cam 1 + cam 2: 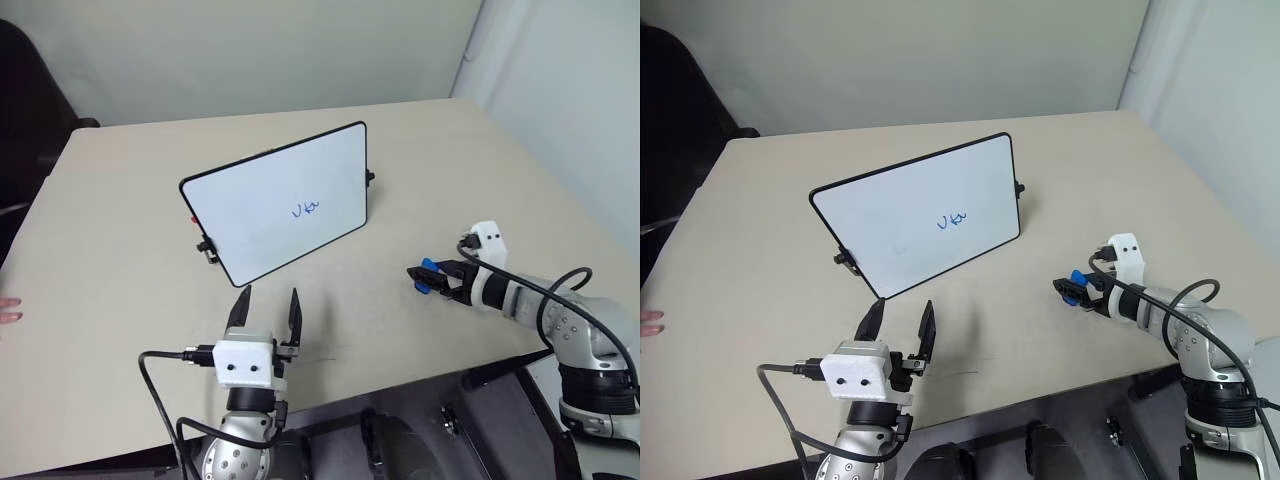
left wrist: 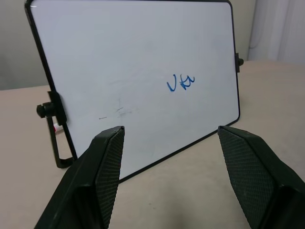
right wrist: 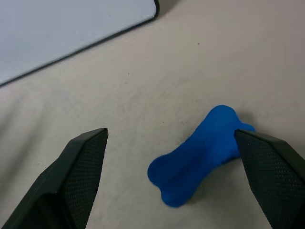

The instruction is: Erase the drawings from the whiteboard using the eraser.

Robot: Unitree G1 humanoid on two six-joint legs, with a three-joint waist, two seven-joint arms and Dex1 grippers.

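Nearest, the left gripper (image 1: 267, 303) waits with jaws apart facing the whiteboard (image 1: 275, 200) and its blue drawings (image 1: 305, 208), while the right gripper (image 3: 174, 148), jaws spread, hovers above the eraser (image 3: 198, 155) lying diagonally on the table (image 1: 120, 230); pickup seems underway, needing a squarer closing.

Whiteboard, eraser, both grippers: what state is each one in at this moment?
whiteboard: propped upright on its clip feet on the table, leaning back.
drawings: blue scribble not yet wiped off.
eraser: lying on the table, below the open fingers, not gripped.
right gripper: open, still above the eraser.
left gripper: open, empty, pointing at the board.
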